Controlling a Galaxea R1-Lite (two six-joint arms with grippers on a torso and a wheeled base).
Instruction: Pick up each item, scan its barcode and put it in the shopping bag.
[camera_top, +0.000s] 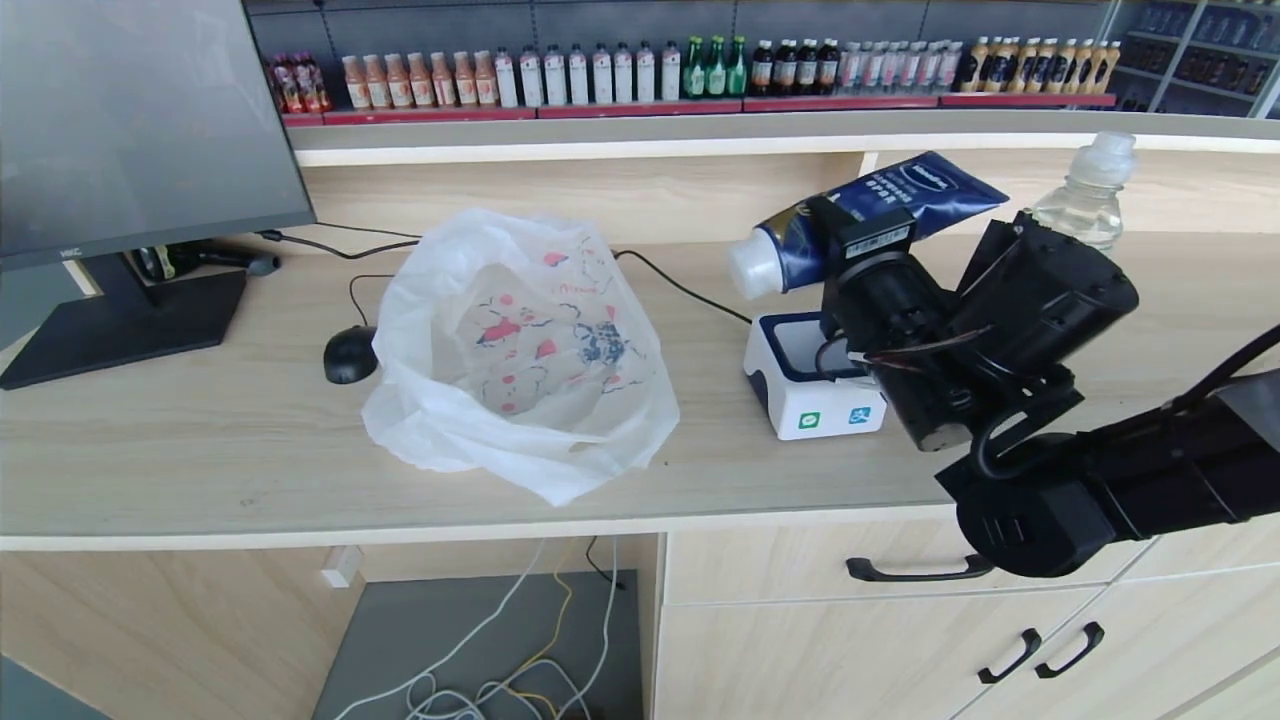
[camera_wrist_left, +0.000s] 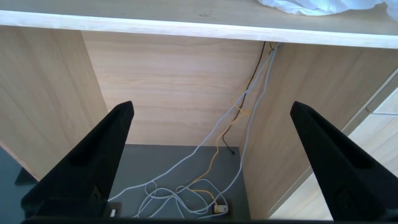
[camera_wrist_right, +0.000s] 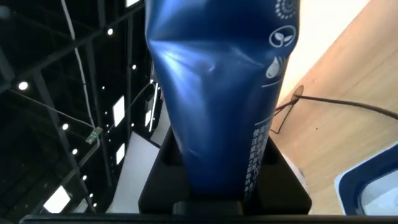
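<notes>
My right gripper (camera_top: 838, 228) is shut on a dark blue tube (camera_top: 880, 205) with a white cap, held tilted, cap down and to the left, just above the white and blue barcode scanner (camera_top: 812, 392) on the counter. In the right wrist view the tube (camera_wrist_right: 217, 93) runs up between the black fingers (camera_wrist_right: 163, 149), with the scanner's corner (camera_wrist_right: 373, 186) beside it. The open white shopping bag (camera_top: 520, 350) lies mid-counter, left of the scanner. My left gripper (camera_wrist_left: 211, 109) is open and holds nothing, below the counter edge, facing the cable recess; the bag's edge (camera_wrist_left: 317, 6) lies on the counter.
A clear water bottle (camera_top: 1085, 195) stands behind my right arm. A black mouse (camera_top: 350, 355) lies left of the bag, with the monitor (camera_top: 130, 120) at far left. Cables (camera_top: 690, 290) cross the counter behind the bag. Drawers with handles (camera_top: 915, 572) sit below.
</notes>
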